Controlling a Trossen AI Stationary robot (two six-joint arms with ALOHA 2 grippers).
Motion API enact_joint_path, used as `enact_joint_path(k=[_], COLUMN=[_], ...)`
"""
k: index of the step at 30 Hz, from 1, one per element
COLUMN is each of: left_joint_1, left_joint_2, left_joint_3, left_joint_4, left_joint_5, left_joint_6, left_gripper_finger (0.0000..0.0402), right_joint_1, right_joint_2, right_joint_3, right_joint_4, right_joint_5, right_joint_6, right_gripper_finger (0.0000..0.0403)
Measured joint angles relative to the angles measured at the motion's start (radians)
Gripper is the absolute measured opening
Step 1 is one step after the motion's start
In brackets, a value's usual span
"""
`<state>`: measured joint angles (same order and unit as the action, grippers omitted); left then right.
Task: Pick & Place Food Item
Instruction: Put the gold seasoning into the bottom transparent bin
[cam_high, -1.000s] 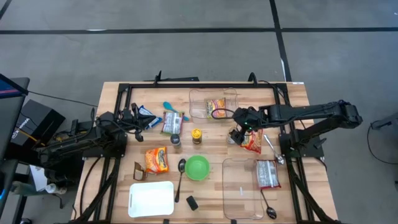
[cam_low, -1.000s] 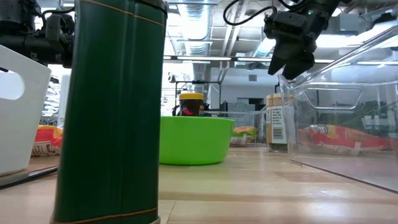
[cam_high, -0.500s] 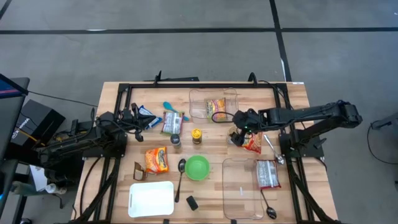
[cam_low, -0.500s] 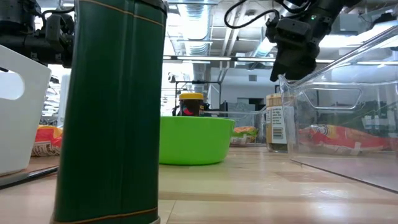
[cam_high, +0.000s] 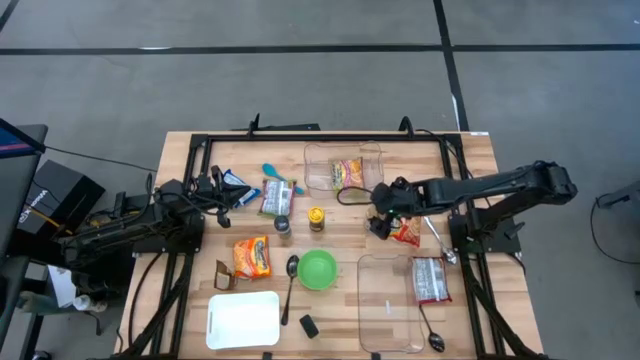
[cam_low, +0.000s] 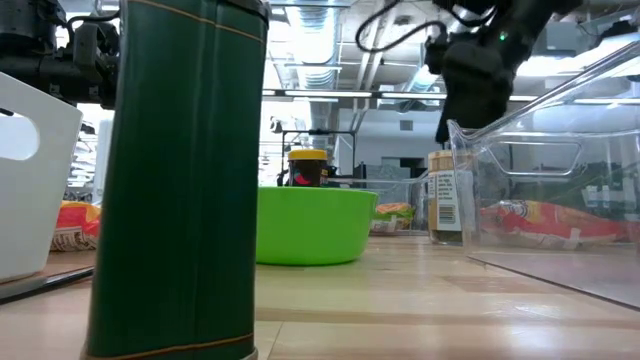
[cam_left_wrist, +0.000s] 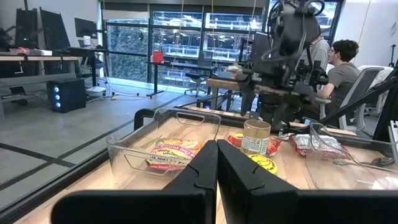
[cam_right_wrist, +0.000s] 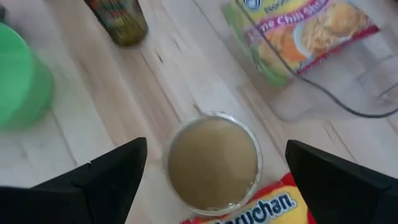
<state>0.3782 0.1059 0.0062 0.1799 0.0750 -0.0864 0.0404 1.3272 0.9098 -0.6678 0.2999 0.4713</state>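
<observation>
Above the small jar (cam_right_wrist: 213, 163) beside a ramen packet (cam_high: 406, 234), my right gripper (cam_right_wrist: 214, 171) hangs spread wide, nothing grasped yet, so picking and placing both remain.

Grey concrete floor (cam_high: 300, 90) around table, crossed by dark seam lines. Large glazed window wall (cam_left_wrist: 180, 43) at far side of room. Desks (cam_left_wrist: 37, 62) with monitors and office chair (cam_left_wrist: 202, 65) beyond. Seated person (cam_left_wrist: 342, 65) near white chair. Ceiling ducts and strip lights (cam_low: 320, 95) overhead.
</observation>
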Motion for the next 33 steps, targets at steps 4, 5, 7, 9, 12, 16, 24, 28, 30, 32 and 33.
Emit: enact_joint_path(k=[4,5,7,9,12,16,24,28,30,32,33], left_joint_1=[0.000,0.000,0.000,0.000,0.000,0.000,0.000,0.000,0.000,0.000,0.000], left_joint_2=[0.001,0.001,0.002,0.003,0.003,0.003,0.003,0.003,0.003,0.003,0.003], left_joint_3=[0.000,0.000,0.000,0.000,0.000,0.000,0.000,0.000,0.000,0.000,0.000], left_joint_4=[0.000,0.000,0.003,0.003,0.003,0.002,0.003,0.003,0.003,0.003,0.003], left_joint_5=[0.000,0.000,0.000,0.000,0.000,0.000,0.000,0.000,0.000,0.000,0.000], left_joint_6=[0.000,0.000,0.000,0.000,0.000,0.000,0.000,0.000,0.000,0.000,0.000], left_gripper_finger=[0.0001,0.0001,0.0001,0.0001,0.0001,0.0001,0.0001,0.0001,0.0001,0.0001,0.0001], right_joint_1=[0.006,0.006,0.006,0.004,0.004,0.004,0.004,0.004,0.004,0.004,0.004], right_joint_2=[0.062,0.075,0.097,0.114,0.126,0.127,0.134,0.134,0.133,0.133,0.133], right_joint_3=[0.001,0.001,0.001,0.001,0.001,0.002,0.002,0.002,0.002,0.002,0.002], right_joint_4=[0.013,0.014,0.008,0.010,0.010,0.013,-0.001,0.003,0.003,0.003,0.003], right_joint_5=[-0.007,-0.008,-0.009,-0.008,-0.008,-0.011,-0.011,-0.011,-0.011,-0.011,-0.011], right_joint_6=[-0.008,-0.008,-0.008,-0.008,-0.008,-0.007,0.000,0.000,0.000,0.000,0.000], right_gripper_finger=[0.0377,0.0377,0.0377,0.0376,0.0372,0.0360,0.0315,0.0289,0.0281,0.0277,0.0277])
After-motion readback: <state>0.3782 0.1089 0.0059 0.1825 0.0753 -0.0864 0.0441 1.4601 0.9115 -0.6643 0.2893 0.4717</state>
